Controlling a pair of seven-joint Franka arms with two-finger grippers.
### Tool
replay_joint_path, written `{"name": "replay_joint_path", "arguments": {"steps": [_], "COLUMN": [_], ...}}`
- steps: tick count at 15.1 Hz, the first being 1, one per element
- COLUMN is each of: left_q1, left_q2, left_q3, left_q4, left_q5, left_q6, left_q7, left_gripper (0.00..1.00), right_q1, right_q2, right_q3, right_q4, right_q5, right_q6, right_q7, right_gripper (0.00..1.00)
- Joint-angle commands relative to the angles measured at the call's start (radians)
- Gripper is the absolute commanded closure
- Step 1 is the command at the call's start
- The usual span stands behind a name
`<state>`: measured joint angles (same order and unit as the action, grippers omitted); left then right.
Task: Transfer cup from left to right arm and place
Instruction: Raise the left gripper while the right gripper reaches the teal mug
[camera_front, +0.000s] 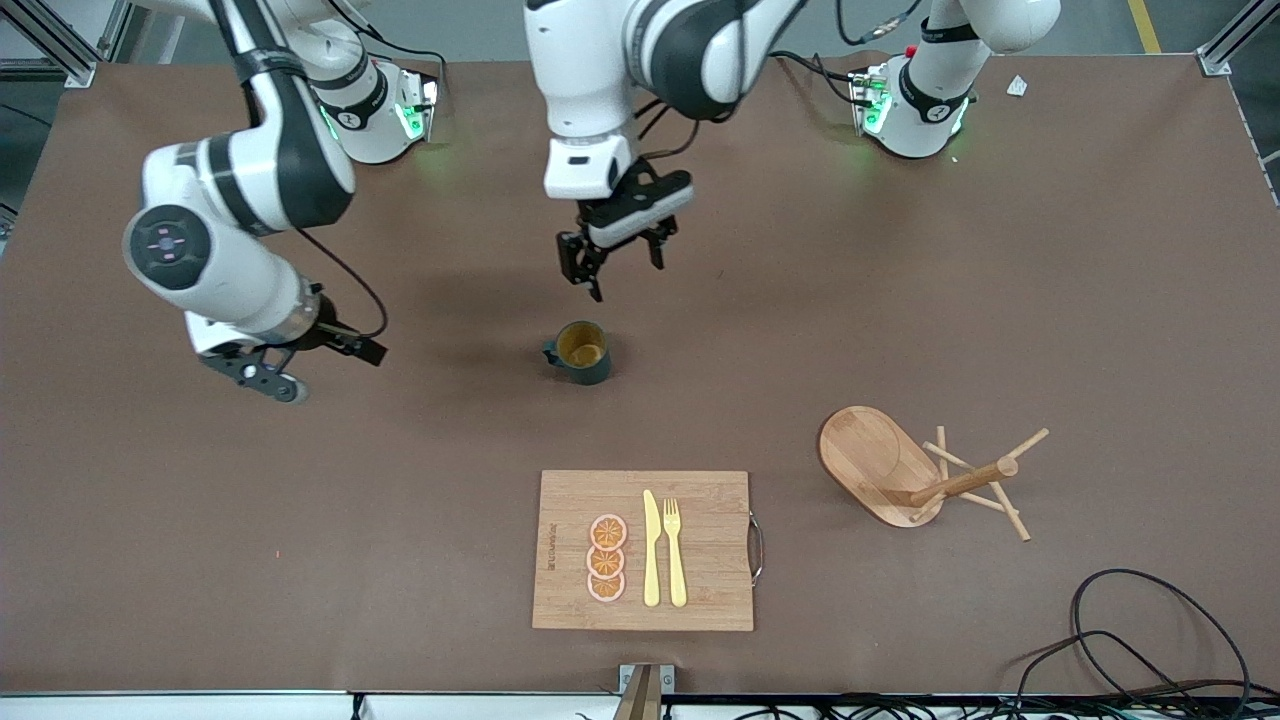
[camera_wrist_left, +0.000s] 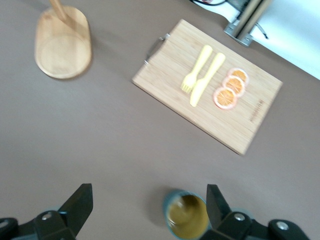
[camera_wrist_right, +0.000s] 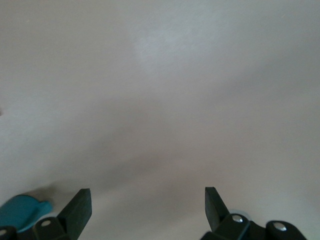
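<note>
I'm withdrawing: my left gripper (camera_front: 618, 262) is wide open above the cup (camera_front: 580, 352) at frame centre, probably slightly off-line; next, grip with the right one. My right gripper (camera_front: 262, 372) approaches, open, mid-left.

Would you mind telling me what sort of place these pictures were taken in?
Most likely a robotics lab: two white arms bolted to a brown table, aluminium framing at its corners and loose cables along its edge. The cup and cutting board look like kitchen-style test props.

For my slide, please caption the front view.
Open left hand above upright dark teal mug; open right hand approaches.
</note>
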<state>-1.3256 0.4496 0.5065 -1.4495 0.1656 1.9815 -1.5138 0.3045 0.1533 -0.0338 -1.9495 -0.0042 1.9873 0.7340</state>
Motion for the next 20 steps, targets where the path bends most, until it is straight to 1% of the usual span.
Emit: {"name": "replay_joint_path", "arguments": {"steps": [1,3,6,7,9,12,16,19,20], "left_q1": [0.086,0.153,0.256,0.291,0.350,0.462,0.575,0.661,0.686], "left_q2": [-0.095,-0.135,-0.202,-0.222,-0.267,-0.314,-0.351,-0.373,-0.396], "left_q3": [-0.009,-0.009,-0.011,-0.013,-0.013,-0.011,-0.011,-0.020,-0.028], "left_q4": [-0.026,-0.025,-0.022,-0.020,-0.022,-0.020,-0.019,-0.020,-0.025], "left_q5": [-0.028,-0.031,-0.031,-0.031,-0.037,-0.125,-0.129,-0.129,-0.130], "left_q6": [-0.088,-0.131,-0.202,-0.219,-0.243,-0.277,-0.340,-0.378,-0.380], "left_q7": [0.180,0.307,0.497,0.573,0.676,0.843,1.070,1.171,1.196], "left_gripper": [0.00,0.00,0.00,0.00,0.00,0.00,0.00,0.00,0.00], "right_q1": [0.073,0.137,0.217,0.240,0.295,0.347,0.384,0.395,0.395], "right_q2": [-0.038,-0.023,0.028,0.043,0.081,0.150,0.198,0.212,0.213], "right_q3": [-0.008,-0.008,-0.008,-0.008,-0.006,-0.008,-0.008,-0.008,-0.008], "right_q4": [-0.072,-0.081,-0.080,-0.081,-0.082,-0.082,-0.080,-0.072,-0.068], "right_q5": [0.007,0.007,0.007,0.007,0.009,0.007,0.007,0.007,0.007], "right_q6": [0.079,0.138,0.226,0.255,0.291,0.392,0.449,0.458,0.462], "right_q7": [0.147,0.275,0.459,0.507,0.532,0.654,0.706,0.706,0.705], "right_gripper": [0.00,0.00,0.00,0.00,0.00,0.00,0.00,0.00,0.00]}}
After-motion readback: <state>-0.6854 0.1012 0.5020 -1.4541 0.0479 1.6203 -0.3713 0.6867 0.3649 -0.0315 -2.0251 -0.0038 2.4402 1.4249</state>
